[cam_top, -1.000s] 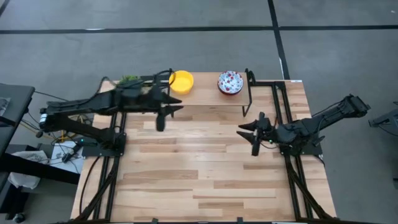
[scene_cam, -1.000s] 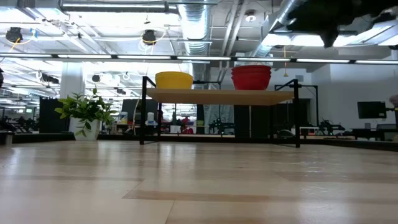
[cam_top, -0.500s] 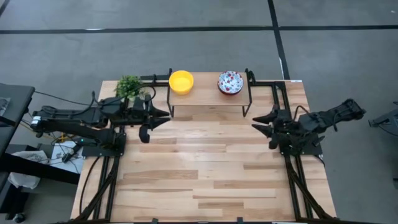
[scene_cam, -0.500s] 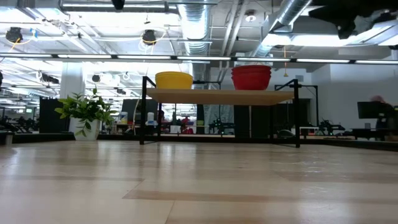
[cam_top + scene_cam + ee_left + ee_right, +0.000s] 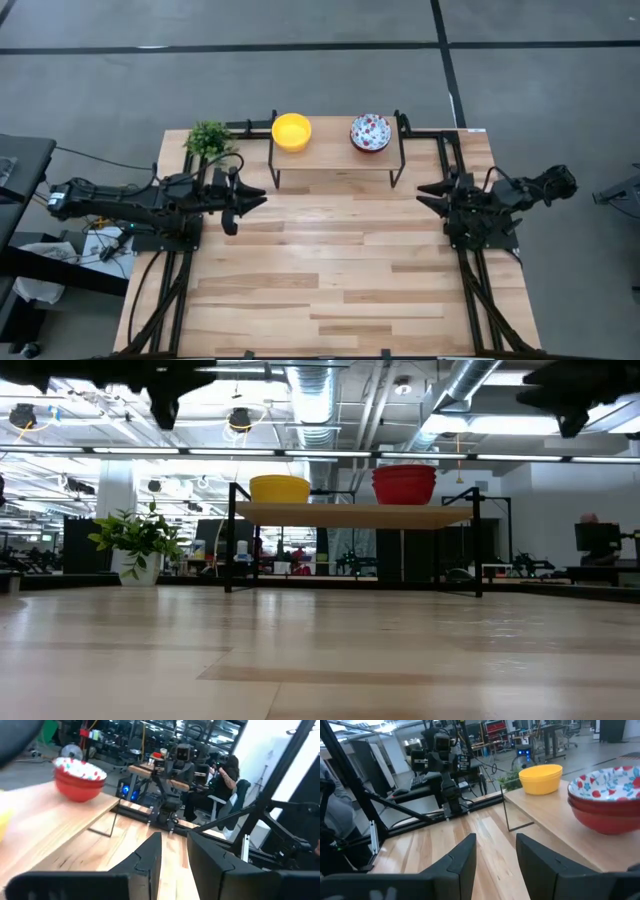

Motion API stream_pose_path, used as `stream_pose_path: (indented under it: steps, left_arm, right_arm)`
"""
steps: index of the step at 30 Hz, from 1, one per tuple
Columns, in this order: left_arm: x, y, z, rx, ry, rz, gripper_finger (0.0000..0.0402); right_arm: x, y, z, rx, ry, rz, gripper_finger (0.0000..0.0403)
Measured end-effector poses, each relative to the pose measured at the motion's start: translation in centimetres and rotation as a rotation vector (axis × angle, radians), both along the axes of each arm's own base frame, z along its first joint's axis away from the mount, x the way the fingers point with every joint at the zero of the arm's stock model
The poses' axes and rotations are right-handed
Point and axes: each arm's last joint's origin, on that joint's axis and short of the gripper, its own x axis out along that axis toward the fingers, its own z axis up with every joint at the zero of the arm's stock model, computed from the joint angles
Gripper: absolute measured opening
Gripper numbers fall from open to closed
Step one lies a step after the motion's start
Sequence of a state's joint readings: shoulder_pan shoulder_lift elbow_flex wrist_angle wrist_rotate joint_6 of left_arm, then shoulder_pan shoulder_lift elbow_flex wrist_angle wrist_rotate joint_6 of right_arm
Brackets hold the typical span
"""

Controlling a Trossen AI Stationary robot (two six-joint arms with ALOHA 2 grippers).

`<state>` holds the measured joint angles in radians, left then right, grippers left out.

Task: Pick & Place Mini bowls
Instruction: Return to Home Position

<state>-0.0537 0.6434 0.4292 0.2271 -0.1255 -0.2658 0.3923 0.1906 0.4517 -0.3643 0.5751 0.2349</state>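
Stacked plain yellow mini bowls [image 5: 291,131] and red-and-blue speckled white mini bowls [image 5: 370,132] sit on the black-framed wooden shelf [image 5: 330,152]. We note left gripper [image 5: 248,198] and right gripper [image 5: 428,192] flanking it, both parted and empty. We should retract slowly, clear of the frame.

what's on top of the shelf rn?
On the shelf, apart: a yellow bowl at the left arm's end, a speckled bowl with red outside at the right arm's. Bowls nested beneath each top one are mostly covered; count unclear.

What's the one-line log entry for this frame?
yellow bowls, speckled bowls: on shelf | left hand: open, empty, over table left side | right hand: open, empty, over right side
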Motion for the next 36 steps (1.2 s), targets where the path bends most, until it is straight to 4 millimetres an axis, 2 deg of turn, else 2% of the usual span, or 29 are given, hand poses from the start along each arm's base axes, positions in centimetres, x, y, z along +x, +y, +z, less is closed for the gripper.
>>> stream_pose_path:
  steps: [11,23,30,36]
  left_arm:
    - [-2.8,0.3,-4.1,-0.058,-0.047,0.044,0.0092]
    - [-4.6,0.6,-9.3,-0.133,-0.085,0.105,0.0092]
    - [-4.8,0.6,-9.5,-0.115,-0.074,0.116,0.0092]
    - [-4.8,0.7,-9.5,-0.095,-0.070,0.134,0.0092]
  right_arm:
    - [-0.2,0.0,-4.8,0.034,-0.054,0.046,0.0129]
    - [0.0,0.2,-5.2,0.018,-0.040,0.062,0.0129]
    - [0.0,0.2,-5.8,0.026,-0.006,0.068,0.0129]
    - [0.7,0.5,-8.1,0.053,0.044,0.070,0.0129]
